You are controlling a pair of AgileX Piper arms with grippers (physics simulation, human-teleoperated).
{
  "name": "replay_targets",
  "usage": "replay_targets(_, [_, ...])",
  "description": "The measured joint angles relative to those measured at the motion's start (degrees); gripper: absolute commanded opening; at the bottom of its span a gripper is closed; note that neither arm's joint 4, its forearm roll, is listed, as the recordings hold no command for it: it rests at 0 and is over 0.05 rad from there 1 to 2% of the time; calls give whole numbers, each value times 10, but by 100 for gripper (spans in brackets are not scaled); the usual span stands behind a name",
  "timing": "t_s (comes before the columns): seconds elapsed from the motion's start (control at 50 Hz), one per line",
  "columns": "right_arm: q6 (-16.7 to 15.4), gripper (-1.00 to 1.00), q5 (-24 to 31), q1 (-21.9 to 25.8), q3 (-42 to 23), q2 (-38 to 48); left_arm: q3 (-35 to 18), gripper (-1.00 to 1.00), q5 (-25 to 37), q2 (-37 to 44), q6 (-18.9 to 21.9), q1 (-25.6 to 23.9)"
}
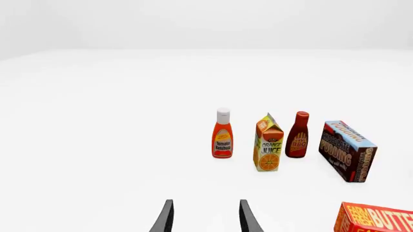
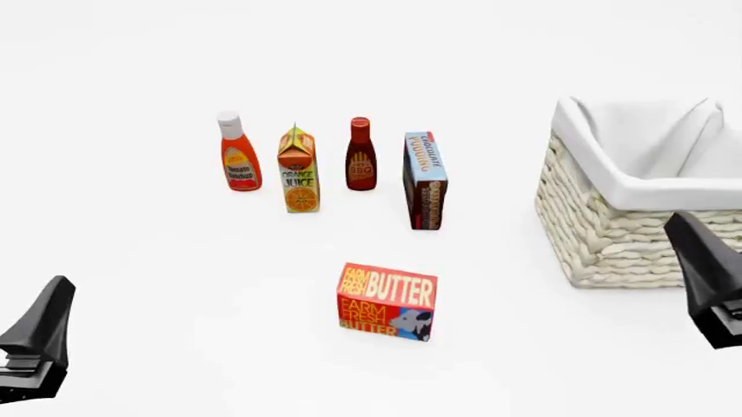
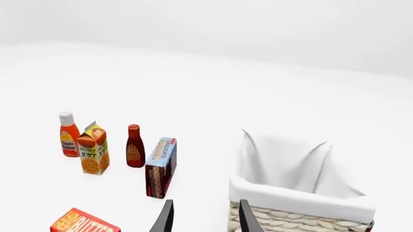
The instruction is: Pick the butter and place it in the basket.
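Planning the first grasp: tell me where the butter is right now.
In the front view the butter stands on the table near the middle, nearer the arms than the pudding box and left of the basket, touching neither.

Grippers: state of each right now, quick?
Left end effector: open, holding nothing, short of the butter.
Right end effector: open, holding nothing, near the basket.
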Motion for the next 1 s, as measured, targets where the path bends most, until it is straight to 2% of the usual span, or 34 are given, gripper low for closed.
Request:
replay_targets(0.3, [-42, 100, 67, 70, -46, 23, 0, 100, 0, 0, 0, 0])
replay_targets(0.6, [-95, 100, 128, 139, -105, 87, 0, 100, 0, 0, 0, 0])
replay_targets(1.0, [-159, 100, 148, 200, -198, 239, 0, 100, 0, 0, 0, 0])
